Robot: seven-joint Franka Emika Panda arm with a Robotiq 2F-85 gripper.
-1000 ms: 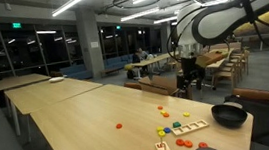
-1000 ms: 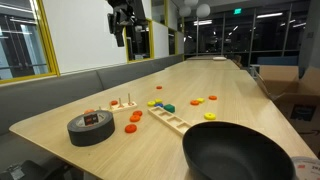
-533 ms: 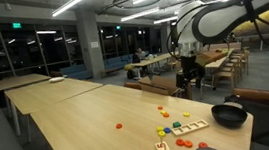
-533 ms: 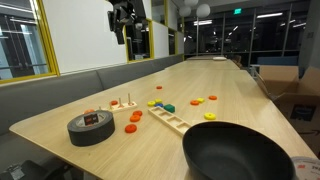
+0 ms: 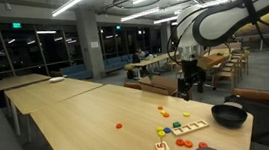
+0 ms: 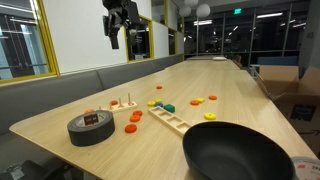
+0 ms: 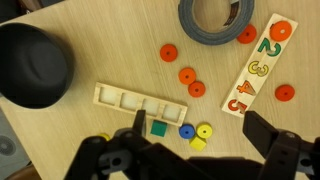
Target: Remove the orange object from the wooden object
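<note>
- wrist view: looks straight down on a pale wooden table [image 7: 95, 35] from high up.
- shows the gripper [image 7: 194, 124] with its two dark fingers [image 7: 138, 125] spread wide apart and nothing between them.
- hangs well above the tabletop in both exterior views, [image 5: 187, 79] and [image 6: 118, 25], touching nothing.
- places a flat wooden number board [image 7: 255, 65], printed 2 to 5, just beside a grey roll of tape [image 7: 215, 22].
- puts the round orange disc [image 7: 281, 31] on the end of that board, next to the 2.
- scatters loose orange discs [image 7: 186, 75] on the bare table between the tape, the board and a long wooden tray with square compartments [image 7: 140, 100]; leaves one more [image 7: 285, 93] on the far side of the board.
- groups a small green cube [image 7: 158, 127], a blue disc [image 7: 186, 131] and a yellow disc [image 7: 205, 131] close together beside the tray, directly under the gripper.
- sets a round black bowl [image 7: 30, 65] well apart from the board, past the tray's other end.
- in an exterior view, fills the foreground with the bowl [image 6: 238, 152], with the tape [image 6: 90, 128] near the table's edge.
</note>
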